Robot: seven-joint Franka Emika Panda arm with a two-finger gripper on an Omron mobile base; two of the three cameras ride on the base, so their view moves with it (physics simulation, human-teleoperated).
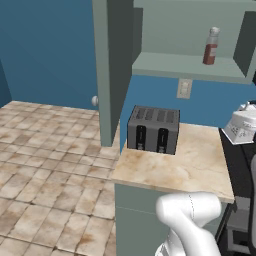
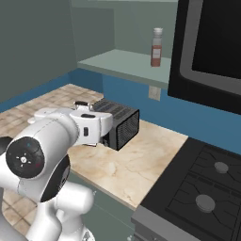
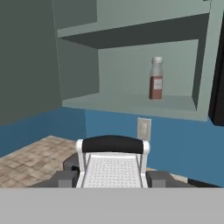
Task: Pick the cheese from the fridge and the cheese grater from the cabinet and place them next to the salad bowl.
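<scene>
My gripper (image 3: 113,178) is shut on the cheese grater (image 3: 113,168), a pale mesh piece with a black top bar that stands upright between the two grey fingertips (image 3: 65,178). In the left base view the grater (image 1: 243,125) shows as a white angular piece at the right edge, above the counter. The cabinet (image 3: 131,103) is open straight ahead of the hand and higher up, its door (image 1: 113,70) swung out to the left. The cheese, the fridge and the salad bowl are out of view.
A red-brown bottle (image 3: 155,84) stands on the cabinet's lower shelf. A dark toaster (image 1: 153,130) sits at the back of the marble counter (image 1: 190,165). A black stove (image 2: 197,188) adjoins the counter on the right, with a dark microwave (image 2: 212,42) above it.
</scene>
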